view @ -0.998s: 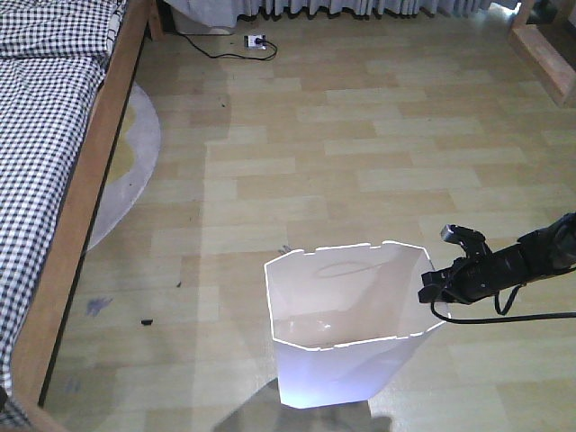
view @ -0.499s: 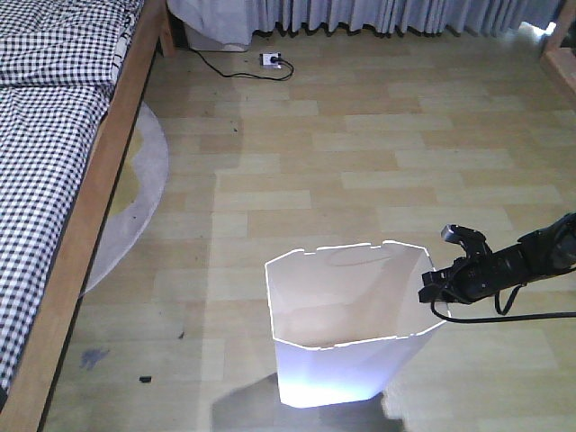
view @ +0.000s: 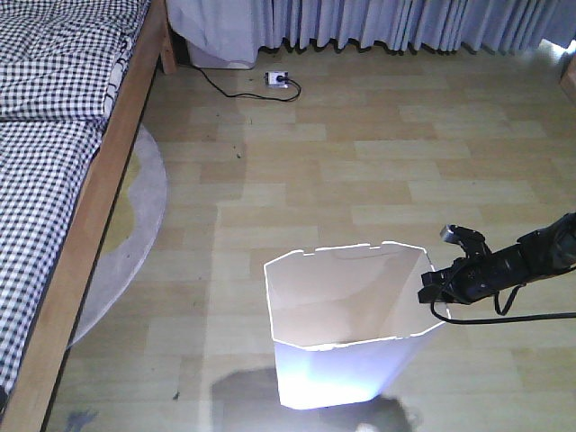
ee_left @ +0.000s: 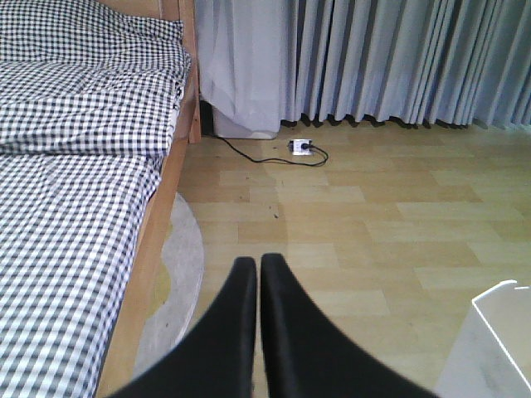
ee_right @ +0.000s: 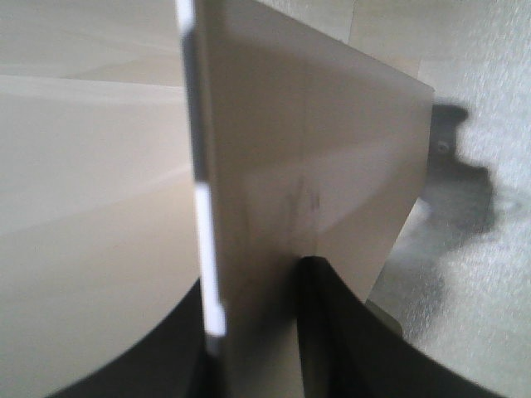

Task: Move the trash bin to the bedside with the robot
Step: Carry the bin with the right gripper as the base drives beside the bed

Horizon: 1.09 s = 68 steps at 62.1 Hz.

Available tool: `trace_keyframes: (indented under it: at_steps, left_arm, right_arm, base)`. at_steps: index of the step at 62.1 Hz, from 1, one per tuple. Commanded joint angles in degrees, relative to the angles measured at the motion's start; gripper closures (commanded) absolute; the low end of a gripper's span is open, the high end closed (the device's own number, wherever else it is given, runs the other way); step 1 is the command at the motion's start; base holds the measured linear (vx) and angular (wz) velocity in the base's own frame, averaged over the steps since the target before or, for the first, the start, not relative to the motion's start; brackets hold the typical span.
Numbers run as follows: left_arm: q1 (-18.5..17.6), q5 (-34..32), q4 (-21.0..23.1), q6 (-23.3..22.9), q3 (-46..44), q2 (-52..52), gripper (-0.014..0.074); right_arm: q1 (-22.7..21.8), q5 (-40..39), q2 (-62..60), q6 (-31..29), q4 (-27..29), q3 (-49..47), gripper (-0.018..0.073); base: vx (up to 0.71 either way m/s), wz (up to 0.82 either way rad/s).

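Trash bin (view: 328, 364) held upright above wood floor (view: 360, 180), well apart from bed (view: 54, 180) at left. Right gripper (view: 429, 290) jaws clamp bin's right wall at rim. Left gripper (ee_left: 257, 265) jaws pressed together, empty.

Right gripper (view: 431, 287) on the rim of the trash bin (view: 335, 364)
Bin held upright above the floor (view: 360, 180), well apart from the checked bed (view: 45, 180).
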<state>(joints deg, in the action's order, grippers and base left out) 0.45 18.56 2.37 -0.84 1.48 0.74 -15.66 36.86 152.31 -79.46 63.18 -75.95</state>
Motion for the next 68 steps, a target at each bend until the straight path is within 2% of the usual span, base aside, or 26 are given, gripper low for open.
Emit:
trace_keyframes:
  at_steps: [1, 68]
  left_arm:
    - [0.0, -4.7, 0.2, -0.6, 0.7, 0.8, 0.0602]
    - [0.0, -4.7, 0.2, -0.6, 0.7, 0.8, 0.0602]
  right_arm:
    - [-0.3, 10.9, -5.0, 0.1, 3.9, -0.7, 0.0564]
    - [-0.3, 10.9, -5.0, 0.1, 3.9, -0.7, 0.0564]
  base:
    - [0.36, 0.0]
    - [0.34, 0.01]
